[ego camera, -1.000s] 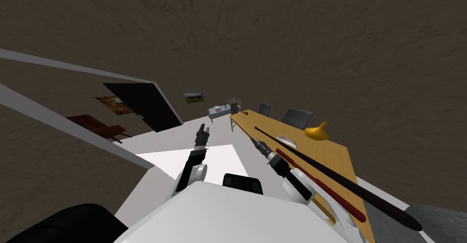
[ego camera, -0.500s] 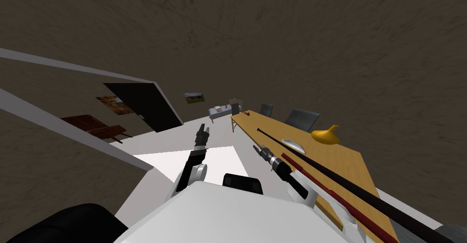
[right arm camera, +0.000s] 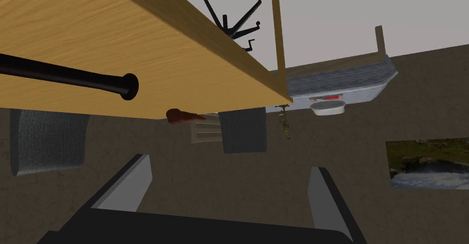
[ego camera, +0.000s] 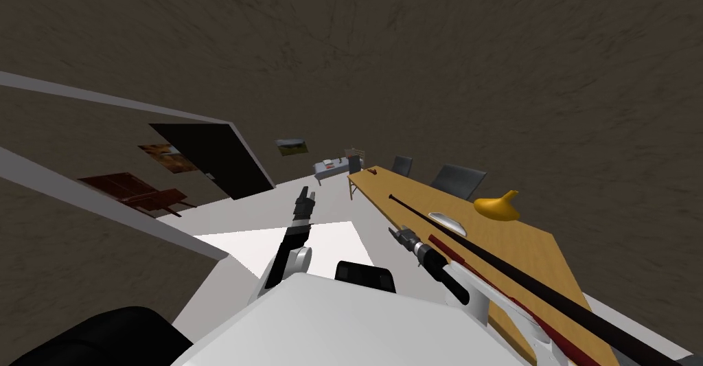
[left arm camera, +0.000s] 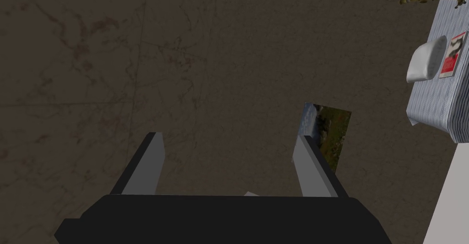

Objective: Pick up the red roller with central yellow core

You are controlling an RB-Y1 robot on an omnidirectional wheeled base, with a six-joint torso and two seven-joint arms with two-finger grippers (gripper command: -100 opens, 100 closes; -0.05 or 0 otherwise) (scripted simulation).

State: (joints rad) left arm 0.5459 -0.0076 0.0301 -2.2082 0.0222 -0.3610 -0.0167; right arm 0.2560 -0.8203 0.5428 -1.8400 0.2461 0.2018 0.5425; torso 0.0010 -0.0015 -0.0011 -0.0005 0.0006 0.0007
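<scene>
1. The left gripper (ego camera: 307,192) hangs over the floor, away from the desk (ego camera: 535,255). Its fingers (left arm camera: 146,168) stand apart with nothing between them.
2. Beyond it, a small table (left arm camera: 435,104) with a striped cloth carries a white bowl (left arm camera: 426,62). I see nothing inside the bowl.
3. The red roller (right arm camera: 183,116) is, as I judge, the small red thing at the far end of the desk, near its edge — no yellow core can be seen from here, so this is not certain.
4. It looks stiff, small and probably light. Being round, it may roll away if pushed, and a smooth barrel can slip between thin fingers. I would take it across the middle of the thick part, not at the narrow end.
5. The right gripper (ego camera: 395,232) is at the desk's near edge, well apart from the roller, with its fingers (right arm camera: 323,200) spread and empty.
6. Right of it, a dark red rod (ego camera: 453,254) and a black bat (ego camera: 522,276) lie side by side along the desk. The rod could be confused with the target.
7. Past the bat are a pale shallow dish (ego camera: 447,222) — its content I cannot tell — and a yellow vessel (ego camera: 497,208) with a bent neck, its inside hidden.
</scene>
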